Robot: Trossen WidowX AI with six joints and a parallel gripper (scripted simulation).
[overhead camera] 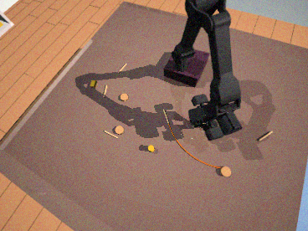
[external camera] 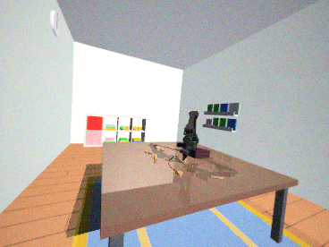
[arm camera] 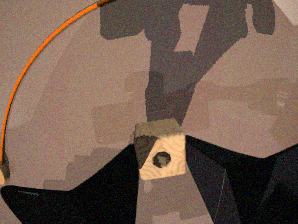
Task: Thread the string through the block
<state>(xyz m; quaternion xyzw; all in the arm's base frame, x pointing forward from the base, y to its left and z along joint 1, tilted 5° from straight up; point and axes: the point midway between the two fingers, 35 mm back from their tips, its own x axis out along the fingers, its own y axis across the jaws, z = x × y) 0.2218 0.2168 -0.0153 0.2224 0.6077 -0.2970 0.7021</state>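
Note:
My gripper is shut on the pale wooden block, one finger at each side of it. The block's round hole faces the wrist camera; the fingers hide the block in the top view. Whether it touches the table cannot be told. The orange string curves from the round wooden button to the thin stick, which lies on the table left of the gripper in the top view. The stick is not visible in the wrist view.
Loose sticks lie at the left, another loose stick at the right. Two round wooden pieces, a yellow piece and an olive piece are left of the gripper. The arm's dark base is behind.

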